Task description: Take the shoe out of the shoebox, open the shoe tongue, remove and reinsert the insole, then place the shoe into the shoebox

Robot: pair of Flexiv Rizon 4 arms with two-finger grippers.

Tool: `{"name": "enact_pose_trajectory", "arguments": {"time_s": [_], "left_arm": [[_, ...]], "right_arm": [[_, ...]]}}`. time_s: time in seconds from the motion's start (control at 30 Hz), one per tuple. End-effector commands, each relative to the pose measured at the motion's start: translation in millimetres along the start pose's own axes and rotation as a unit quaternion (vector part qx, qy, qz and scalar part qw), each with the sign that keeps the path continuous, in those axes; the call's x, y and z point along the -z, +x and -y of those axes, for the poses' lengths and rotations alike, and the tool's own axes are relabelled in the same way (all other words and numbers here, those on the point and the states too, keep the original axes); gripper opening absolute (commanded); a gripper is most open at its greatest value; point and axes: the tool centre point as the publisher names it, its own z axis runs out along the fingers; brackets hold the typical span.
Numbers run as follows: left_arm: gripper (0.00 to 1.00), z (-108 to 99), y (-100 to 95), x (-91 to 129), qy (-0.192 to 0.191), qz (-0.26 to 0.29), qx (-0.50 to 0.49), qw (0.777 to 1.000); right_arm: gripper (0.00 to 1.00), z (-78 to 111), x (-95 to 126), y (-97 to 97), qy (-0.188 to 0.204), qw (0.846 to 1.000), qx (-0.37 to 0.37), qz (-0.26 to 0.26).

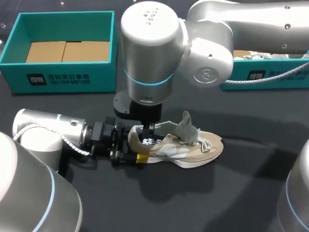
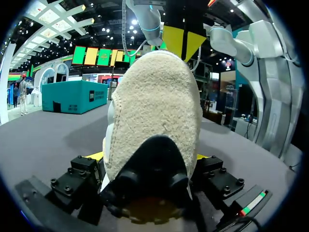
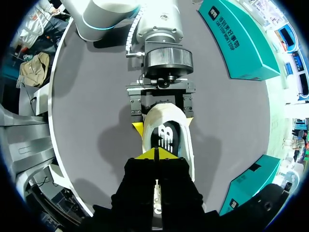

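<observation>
Beige suede sneaker [image 1: 190,151] unboxed, tongue [image 1: 186,124] raised; left gripper [image 3: 163,122] clamps its heel; right gripper [image 3: 157,153] pinched closed at the collar, perhaps on the insole; reboxing remains

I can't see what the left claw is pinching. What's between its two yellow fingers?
The heel of the shoe. The right wrist view shows the left claw with a yellow finger on each side.

Exhibition hall, coloured banners [image 2: 91,55], ceiling spotlights [image 2: 72,21]
</observation>
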Motion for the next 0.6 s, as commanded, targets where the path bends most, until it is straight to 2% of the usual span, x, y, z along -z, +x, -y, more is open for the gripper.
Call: {"name": "enact_pose_trajectory", "arguments": {"time_s": [0.03,0.2,0.6], "left_arm": [[0.00,-3,-0.7,-1,0.000,0.001,0.000,1.000],[0.00,-3,-0.7,-1,0.000,0.001,0.000,1.000],[0.00,-3,-0.7,-1,0.000,0.001,0.000,1.000]], "right_arm": [[0.00,2.5,-11,-0.7,-0.008,1.000,0.004,-0.007],[0.00,3.5,-25,-2.7,-0.007,1.000,0.006,-0.006],[0.00,9.2,-55,-21.8,-0.009,1.000,0.002,-0.013]]}}
